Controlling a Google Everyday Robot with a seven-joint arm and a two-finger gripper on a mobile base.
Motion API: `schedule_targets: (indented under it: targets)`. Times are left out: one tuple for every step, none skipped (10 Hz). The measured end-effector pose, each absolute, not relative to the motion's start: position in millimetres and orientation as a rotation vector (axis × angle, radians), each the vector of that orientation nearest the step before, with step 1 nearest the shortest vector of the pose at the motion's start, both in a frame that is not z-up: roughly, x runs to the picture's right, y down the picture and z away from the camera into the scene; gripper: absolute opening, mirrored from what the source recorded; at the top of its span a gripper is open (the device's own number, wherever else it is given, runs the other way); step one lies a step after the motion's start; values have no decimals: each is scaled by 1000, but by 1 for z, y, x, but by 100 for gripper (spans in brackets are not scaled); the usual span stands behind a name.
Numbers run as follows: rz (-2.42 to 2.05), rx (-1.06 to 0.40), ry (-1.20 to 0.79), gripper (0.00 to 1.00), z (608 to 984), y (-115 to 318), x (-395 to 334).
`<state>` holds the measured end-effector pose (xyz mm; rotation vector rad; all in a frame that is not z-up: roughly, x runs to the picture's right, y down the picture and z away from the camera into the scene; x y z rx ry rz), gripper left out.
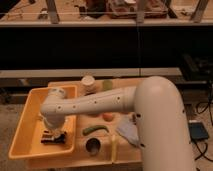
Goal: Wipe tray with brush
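The yellow-orange tray [27, 122] sits on the left part of the wooden tabletop. My white arm reaches from the right down into it. The gripper [54, 134] is low over the tray floor near the right wall, slightly open over the small dark brush [53, 139]. The brush rests against the tray bottom, and the fingers hide its upper part.
Right of the tray lie a green curved vegetable [95, 129], a small orange item [107, 116], a grey-blue cloth [128, 132] and a dark round cup [93, 146]. A pale jar [88, 84] stands behind. A dark shelf rail crosses the back.
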<state>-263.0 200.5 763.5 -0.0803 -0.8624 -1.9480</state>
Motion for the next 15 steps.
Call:
schedule_targets:
  targets:
    - [-1939, -76, -849, 10, 765, 196, -257]
    - [-1934, -72, -835, 10, 766, 192, -254]
    - [-1934, -69, -822, 10, 768, 185, -253]
    - [-1945, -65, -804, 10, 773, 171, -251]
    - [-1965, -64, -792, 10, 779, 161, -254]
    - [-1983, -69, -792, 10, 786, 157, -261]
    - [-2005, -80, -793, 10, 796, 153, -272]
    - [-2025, -88, -798, 10, 810, 149, -282]
    - [-2040, -84, -800, 10, 818, 146, -289]
    - [-2053, -72, -810, 10, 819, 144, -298]
    - [-2068, -51, -829, 10, 814, 143, -312]
    - [-2078, -35, -853, 10, 808, 146, -324]
    - [-2076, -33, -869, 10, 804, 150, -328]
    - [-2058, -45, -895, 10, 795, 163, -334]
    - [-2051, -53, -911, 10, 786, 176, -341]
